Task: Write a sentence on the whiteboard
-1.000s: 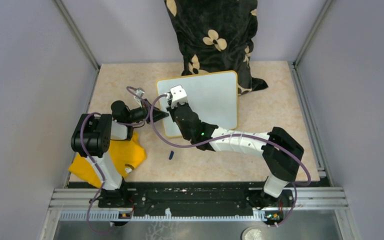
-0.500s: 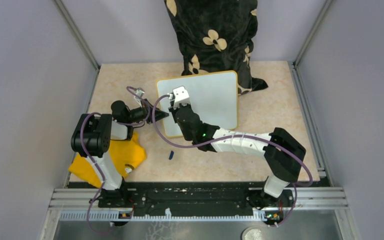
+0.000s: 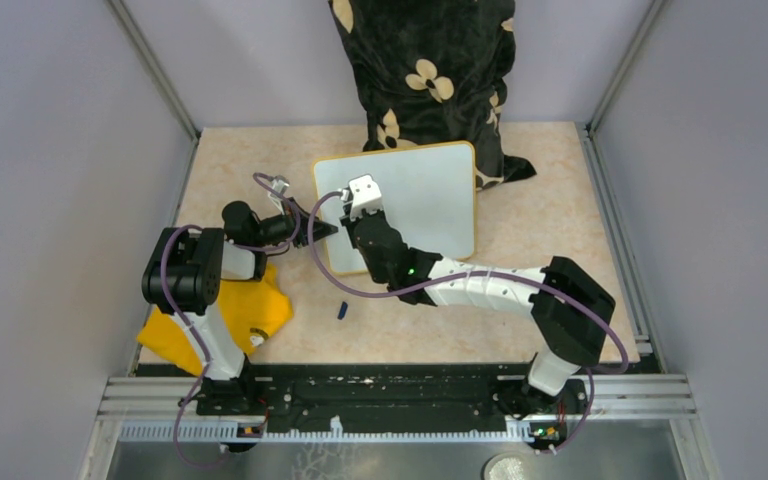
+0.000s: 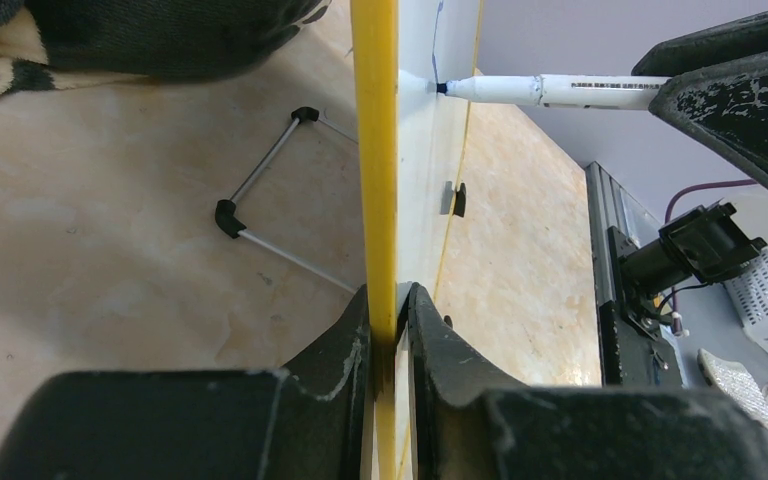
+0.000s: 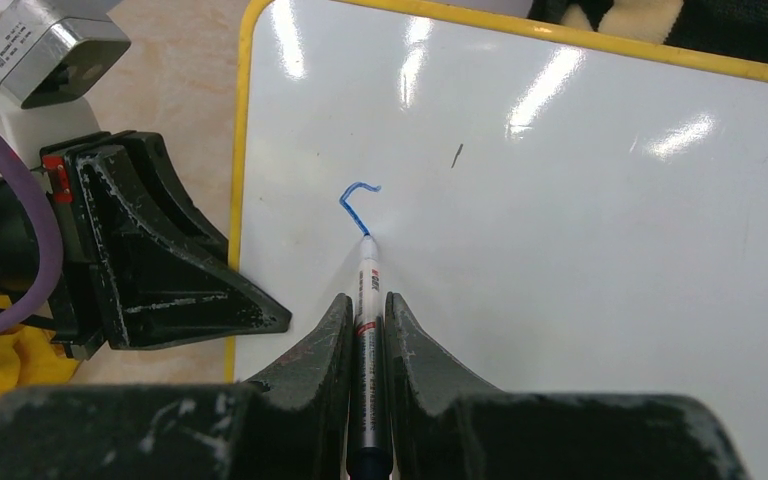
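Left jaws pinch rim of seemingly tilted whiteboard [image 4: 376, 150].

Found glossy, smooth white face on whiteboard [image 5: 580, 200], with glare streaks and a smooth yellow rim. Noted smooth white barrel on marker [image 5: 368, 270]. Recorded matt black, scuffed finish on left gripper [image 4: 388, 305] and right gripper [image 5: 368, 300]. Logged soft yellow cloth [image 3: 260, 310], matt stone-patterned tabletop [image 3: 550, 200].
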Robot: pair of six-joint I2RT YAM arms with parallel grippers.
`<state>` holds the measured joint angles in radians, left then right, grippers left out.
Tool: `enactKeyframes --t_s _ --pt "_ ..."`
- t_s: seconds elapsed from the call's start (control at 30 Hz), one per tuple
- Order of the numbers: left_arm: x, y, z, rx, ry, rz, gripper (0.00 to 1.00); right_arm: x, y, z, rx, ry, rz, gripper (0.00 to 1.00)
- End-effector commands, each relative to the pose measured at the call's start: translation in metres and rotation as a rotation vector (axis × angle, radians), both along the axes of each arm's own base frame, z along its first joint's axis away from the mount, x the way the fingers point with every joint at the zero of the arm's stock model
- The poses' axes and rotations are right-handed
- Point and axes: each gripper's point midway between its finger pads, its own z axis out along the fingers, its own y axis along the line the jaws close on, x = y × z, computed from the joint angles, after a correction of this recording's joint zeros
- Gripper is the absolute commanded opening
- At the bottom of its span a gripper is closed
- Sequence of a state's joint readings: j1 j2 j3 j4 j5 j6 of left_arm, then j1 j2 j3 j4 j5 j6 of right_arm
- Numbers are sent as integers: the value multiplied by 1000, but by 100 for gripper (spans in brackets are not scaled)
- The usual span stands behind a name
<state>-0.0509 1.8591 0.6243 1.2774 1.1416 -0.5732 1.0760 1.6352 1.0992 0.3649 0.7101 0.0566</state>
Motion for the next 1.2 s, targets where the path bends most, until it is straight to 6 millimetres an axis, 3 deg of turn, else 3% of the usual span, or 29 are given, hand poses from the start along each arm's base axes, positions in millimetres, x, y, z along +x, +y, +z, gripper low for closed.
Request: enactKeyframes --t_s 0.0,0.47,0.73,0.9,1.17 --pt "2 -3 -1 14 -46 -6 0 3 -12 3 1 9 -11 0" --pt "2 -3 -2 13 -42 -5 0 -4 13 4 30 22 98 0" --pt "2 -3 -2 13 -42 -5 0 -8 23 15 85 11 143 0" --pt "2 -3 -2 14 -44 -5 0 -12 15 29 113 0 142 0" --pt "2 -3 -2 15 -45 -5 0 -30 -15 64 171 -36 149 0"
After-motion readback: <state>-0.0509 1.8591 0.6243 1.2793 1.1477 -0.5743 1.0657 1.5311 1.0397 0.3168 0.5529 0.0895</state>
